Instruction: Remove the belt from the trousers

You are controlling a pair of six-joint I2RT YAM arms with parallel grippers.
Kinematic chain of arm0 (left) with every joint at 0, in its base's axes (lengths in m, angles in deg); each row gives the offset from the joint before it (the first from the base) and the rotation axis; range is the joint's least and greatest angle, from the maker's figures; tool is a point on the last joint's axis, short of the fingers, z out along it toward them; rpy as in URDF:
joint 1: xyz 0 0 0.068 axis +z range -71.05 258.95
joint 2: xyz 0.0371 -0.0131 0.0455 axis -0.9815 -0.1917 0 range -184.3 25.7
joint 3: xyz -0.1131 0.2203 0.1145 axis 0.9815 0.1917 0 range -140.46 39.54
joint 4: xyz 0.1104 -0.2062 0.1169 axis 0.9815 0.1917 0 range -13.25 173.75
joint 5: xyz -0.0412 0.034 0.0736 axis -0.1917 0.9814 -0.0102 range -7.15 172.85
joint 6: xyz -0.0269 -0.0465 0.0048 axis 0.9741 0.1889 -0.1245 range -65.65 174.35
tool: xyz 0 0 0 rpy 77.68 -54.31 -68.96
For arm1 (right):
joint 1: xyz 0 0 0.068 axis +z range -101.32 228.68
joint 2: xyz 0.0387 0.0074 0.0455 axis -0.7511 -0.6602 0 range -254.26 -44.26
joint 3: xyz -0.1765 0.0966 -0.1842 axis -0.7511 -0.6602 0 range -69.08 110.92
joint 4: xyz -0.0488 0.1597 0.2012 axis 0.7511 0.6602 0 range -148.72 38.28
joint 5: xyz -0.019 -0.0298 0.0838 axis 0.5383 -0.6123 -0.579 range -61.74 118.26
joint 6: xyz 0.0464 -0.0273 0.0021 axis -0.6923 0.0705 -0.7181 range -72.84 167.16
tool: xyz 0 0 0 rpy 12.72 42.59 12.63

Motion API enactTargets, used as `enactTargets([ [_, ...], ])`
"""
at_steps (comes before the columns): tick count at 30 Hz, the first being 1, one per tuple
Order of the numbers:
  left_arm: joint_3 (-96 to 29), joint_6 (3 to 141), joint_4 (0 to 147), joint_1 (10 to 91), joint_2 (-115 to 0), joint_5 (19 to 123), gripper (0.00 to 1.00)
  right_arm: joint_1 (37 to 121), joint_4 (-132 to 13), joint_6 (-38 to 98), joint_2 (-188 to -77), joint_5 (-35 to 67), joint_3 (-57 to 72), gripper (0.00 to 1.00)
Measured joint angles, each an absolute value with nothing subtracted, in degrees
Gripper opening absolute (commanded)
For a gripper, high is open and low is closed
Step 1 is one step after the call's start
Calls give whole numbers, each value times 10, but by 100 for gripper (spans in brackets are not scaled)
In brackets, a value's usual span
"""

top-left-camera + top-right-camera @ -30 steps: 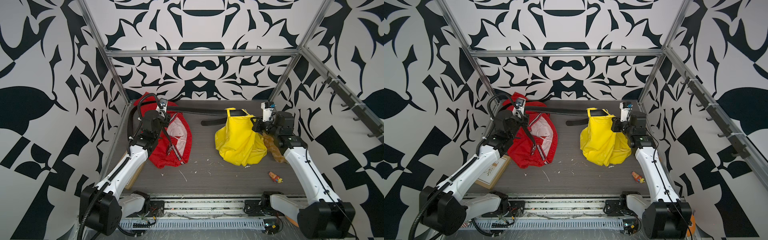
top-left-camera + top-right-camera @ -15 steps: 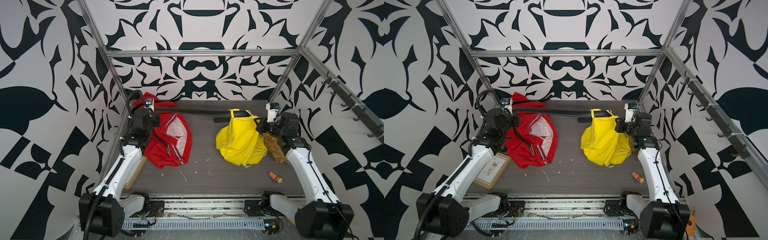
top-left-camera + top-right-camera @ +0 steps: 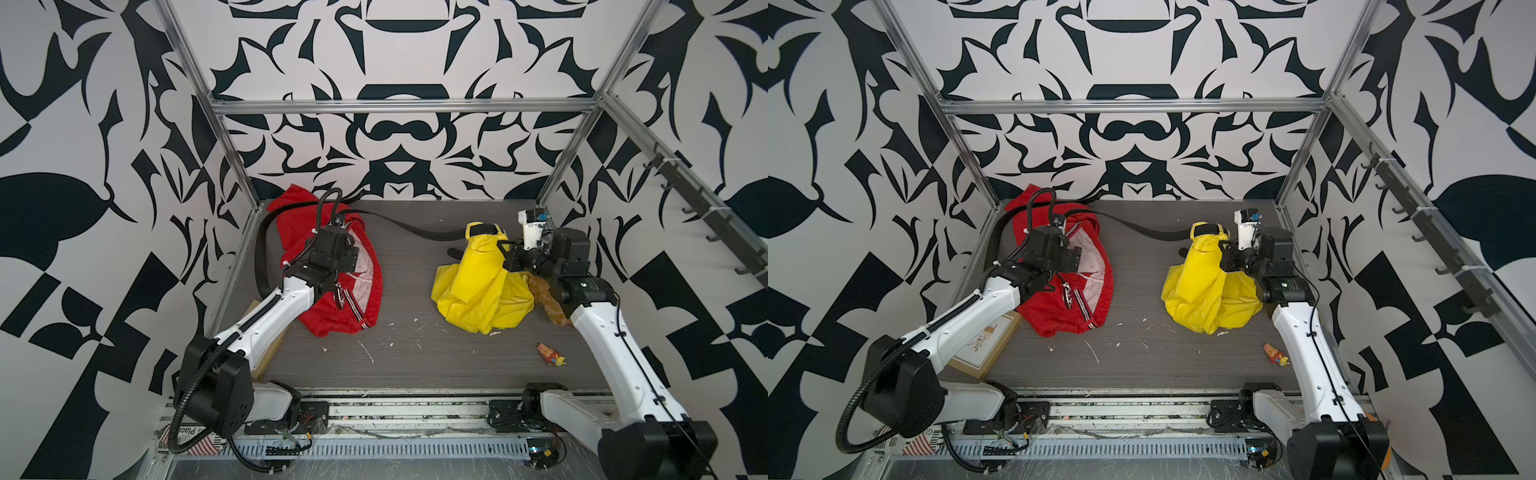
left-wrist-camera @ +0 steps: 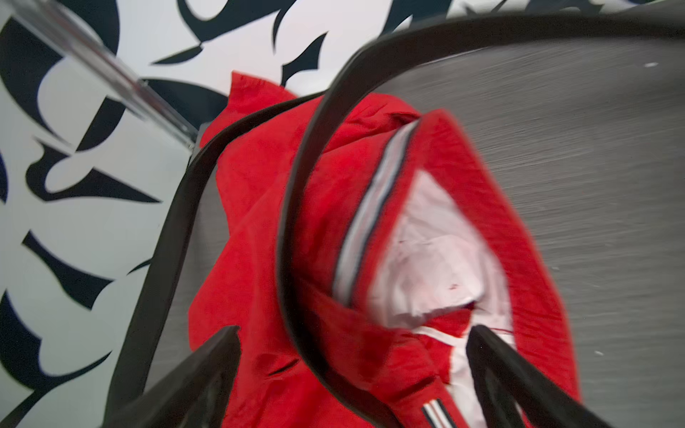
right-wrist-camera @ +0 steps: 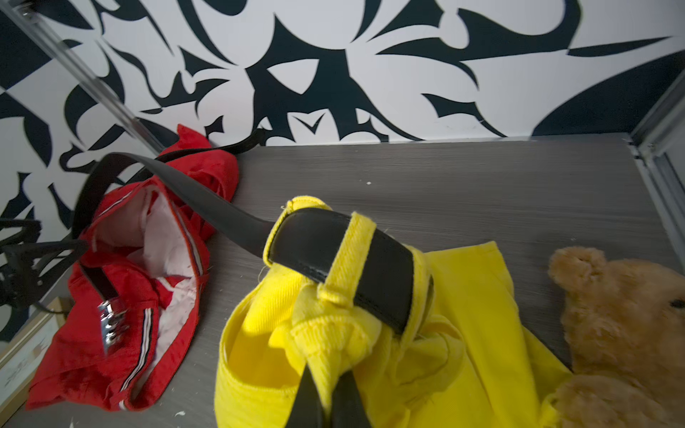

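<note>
Belt: black leather strap, slack, with its long axis running left to right across the upper centre in both top views. Its right end is threaded under a loop of the ribbed yellow trousers, heaped right of centre on the grey worktop. Its left end curls over a red garment.

Right claw: arm bent inward, pinched tight on trouser cloth.

Left claw: spread wide above the red garment, gripping nothing.
</note>
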State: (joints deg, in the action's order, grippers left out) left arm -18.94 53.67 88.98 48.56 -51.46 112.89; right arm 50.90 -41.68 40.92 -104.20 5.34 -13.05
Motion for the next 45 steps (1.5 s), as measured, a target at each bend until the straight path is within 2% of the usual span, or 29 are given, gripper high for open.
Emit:
enactTargets([
  [3, -225, 487, 865, 411, -522, 1139, 99, 536, -407, 422, -1043, 45, -120, 0],
  [8, -291, 398, 777, 328, -588, 1076, 99, 552, -394, 429, -1038, 40, -113, 0],
  [14, -297, 338, 699, 298, -681, 984, 99, 558, -388, 427, -1021, 34, -106, 0],
  [21, -335, 301, 632, 297, -783, 974, 99, 566, -387, 425, -1014, 24, -94, 0],
  [22, -345, 297, 622, 297, -797, 980, 96, 567, -387, 424, -1013, 23, -94, 0],
  [23, -357, 293, 610, 298, -812, 986, 90, 568, -386, 423, -1013, 23, -94, 0],
  [24, -367, 291, 602, 299, -822, 989, 78, 568, -386, 423, -1012, 23, -94, 0],
  [26, -385, 283, 579, 301, -841, 995, 37, 570, -385, 420, -1010, 23, -94, 0],
  [28, -394, 277, 558, 303, -849, 998, 9, 571, -382, 419, -1006, 25, -94, 0],
  [29, -395, 274, 546, 305, -850, 1001, 0, 571, -380, 419, -1004, 28, -94, 0],
  [33, -388, 268, 506, 308, -844, 1011, 0, 573, -377, 418, -994, 51, -95, 0],
  [39, -329, 267, 497, 340, -753, 1002, 0, 574, -372, 432, -1005, 101, -94, 0],
  [45, -307, 281, 522, 391, -651, 916, 0, 550, -435, 436, -1053, 54, -84, 0],
])
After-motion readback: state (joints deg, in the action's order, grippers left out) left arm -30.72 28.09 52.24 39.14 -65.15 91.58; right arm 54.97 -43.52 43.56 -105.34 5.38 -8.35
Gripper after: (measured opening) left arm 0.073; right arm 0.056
